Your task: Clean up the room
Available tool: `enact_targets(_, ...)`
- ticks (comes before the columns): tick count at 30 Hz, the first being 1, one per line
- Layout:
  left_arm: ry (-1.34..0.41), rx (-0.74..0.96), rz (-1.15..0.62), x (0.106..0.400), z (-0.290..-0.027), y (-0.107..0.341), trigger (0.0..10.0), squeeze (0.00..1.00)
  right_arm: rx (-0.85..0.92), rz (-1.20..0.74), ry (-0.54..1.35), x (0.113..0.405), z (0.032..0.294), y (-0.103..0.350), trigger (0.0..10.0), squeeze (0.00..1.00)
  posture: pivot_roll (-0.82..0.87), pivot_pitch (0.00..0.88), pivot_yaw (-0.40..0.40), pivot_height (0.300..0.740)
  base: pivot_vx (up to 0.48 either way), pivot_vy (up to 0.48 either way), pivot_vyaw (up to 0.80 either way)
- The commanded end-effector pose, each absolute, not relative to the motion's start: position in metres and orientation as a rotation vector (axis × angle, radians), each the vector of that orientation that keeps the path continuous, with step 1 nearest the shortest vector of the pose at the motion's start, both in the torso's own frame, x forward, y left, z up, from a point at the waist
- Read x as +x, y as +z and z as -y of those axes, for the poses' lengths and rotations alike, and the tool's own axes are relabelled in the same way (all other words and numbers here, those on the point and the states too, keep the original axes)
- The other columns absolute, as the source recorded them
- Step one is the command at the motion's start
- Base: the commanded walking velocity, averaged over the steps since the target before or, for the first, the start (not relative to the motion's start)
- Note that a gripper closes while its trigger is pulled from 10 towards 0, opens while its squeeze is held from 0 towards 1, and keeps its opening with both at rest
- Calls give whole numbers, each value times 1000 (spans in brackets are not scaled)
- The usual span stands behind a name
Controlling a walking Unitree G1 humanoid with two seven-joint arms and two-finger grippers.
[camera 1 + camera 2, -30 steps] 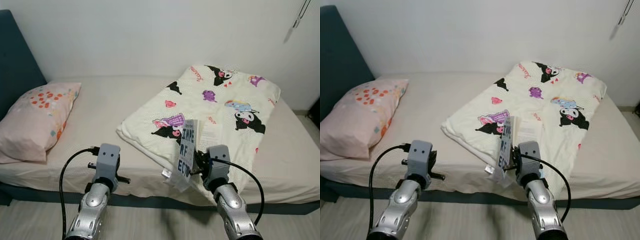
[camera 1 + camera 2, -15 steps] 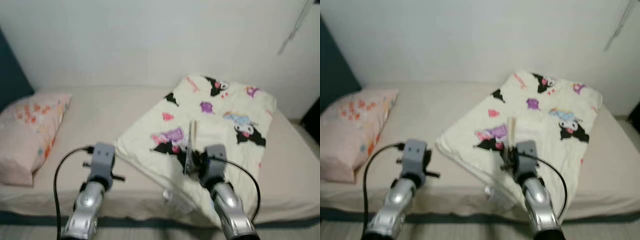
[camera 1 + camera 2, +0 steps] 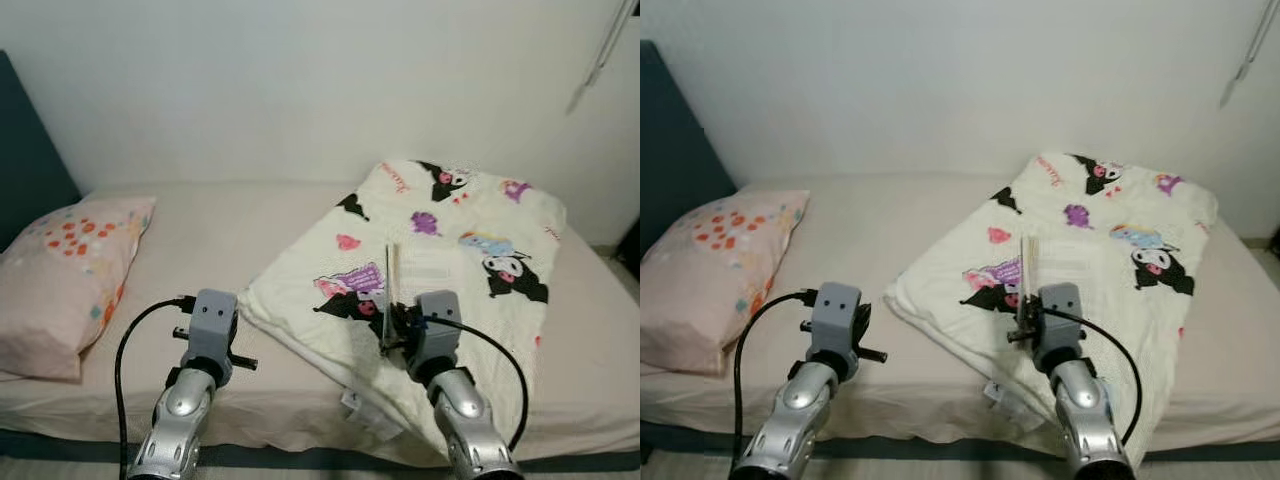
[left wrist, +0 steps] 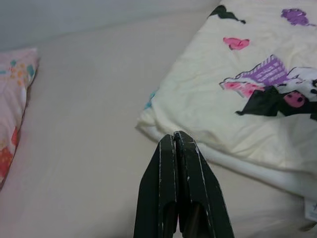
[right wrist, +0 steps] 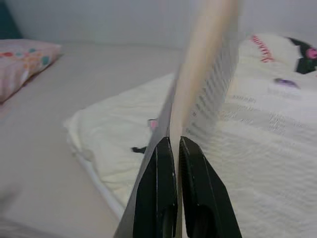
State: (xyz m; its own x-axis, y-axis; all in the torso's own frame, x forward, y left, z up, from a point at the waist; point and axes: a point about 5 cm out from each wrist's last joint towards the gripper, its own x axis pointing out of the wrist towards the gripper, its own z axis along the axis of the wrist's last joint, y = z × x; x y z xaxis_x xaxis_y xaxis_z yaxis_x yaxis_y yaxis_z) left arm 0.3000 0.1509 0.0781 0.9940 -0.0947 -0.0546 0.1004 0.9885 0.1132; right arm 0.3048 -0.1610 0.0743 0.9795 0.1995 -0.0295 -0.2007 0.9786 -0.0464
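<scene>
A bed [image 3: 220,230] with a beige sheet stands before me. On its right half lies a folded cream blanket [image 3: 450,250] printed with cartoon figures. My right gripper [image 3: 388,338] hovers over the blanket's near edge, shut on an open book that stands upright and edge-on. In the right wrist view the book [image 5: 208,64] rises from between the closed fingers [image 5: 190,163]. My left gripper [image 4: 174,136] is shut on nothing, held over the bare sheet just left of the blanket's corner [image 4: 148,119].
A pink pillow [image 3: 65,265] with orange dots lies at the bed's left end against a dark teal headboard [image 3: 30,150]. A white wall runs behind the bed. A small pale tag [image 3: 365,415] sticks out at the blanket's front edge. Floor shows along the bottom.
The book in my right gripper has turned from showing its printed face to standing edge-on. The whole view shifted and blurred, so the camera moved. The left gripper stays shut.
</scene>
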Motion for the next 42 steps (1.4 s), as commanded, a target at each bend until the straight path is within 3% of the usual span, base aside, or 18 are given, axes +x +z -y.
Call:
enact_targets(1, -107, 132, -72, 298, -153, 74, 10000, 0, -44, 8, 206, 307, 158, 81, 10000, 0, -97, 116, 19, 740, 0, 0, 0)
enact_targets(11, -124, 144, -68, 298, -152, 75, 10000, 0, -18, 14, 199, 308, 157, 82, 10000, 0, -88, 122, 30, 740, 0, 0, 0)
enact_targets(19, -163, 193, -63, 296, -156, 79, 10000, 0, 71, 1, 255, 345, 138, 104, 10000, 0, -65, 178, 29, 740, 0, 0, 0)
enact_targets(25, -152, 251, -39, 295, -173, 90, 10000, 0, 227, -78, 342, 371, 121, 121, 10000, 0, -14, 248, 10, 740, 0, 0, 0)
enact_targets(42, -167, 361, 12, 281, -187, 112, 10000, 0, 288, -117, 394, 395, 97, 152, 10000, 0, 81, 346, 18, 740, 0, 0, 0)
